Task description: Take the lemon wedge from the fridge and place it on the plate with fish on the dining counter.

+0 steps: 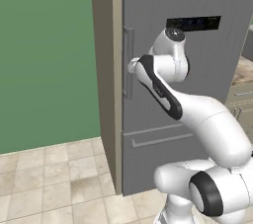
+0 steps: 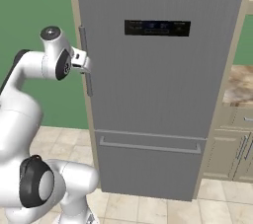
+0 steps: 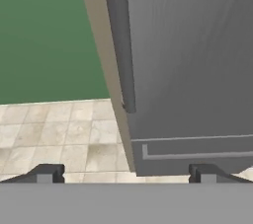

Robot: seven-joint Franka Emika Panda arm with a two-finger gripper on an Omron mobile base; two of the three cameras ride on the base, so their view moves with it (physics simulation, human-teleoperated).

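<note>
Gripper (image 2: 85,65) spread wide, nothing between the fingertips (image 3: 45,173), raised at mid-height of the fridge (image 2: 163,85) and right up against its long vertical bar handle (image 2: 87,62); touching or just short of it, cannot tell. Handle running down the door edge straight ahead of the tips in the hand view, lower end just above and between them. Fridge door shut, black display panel (image 2: 157,28) higher up and off to the right of the hand, drawer pull bar (image 2: 150,145) well below. Green wall (image 1: 44,55) to the left, beige tiled floor (image 3: 54,134) underneath
</note>
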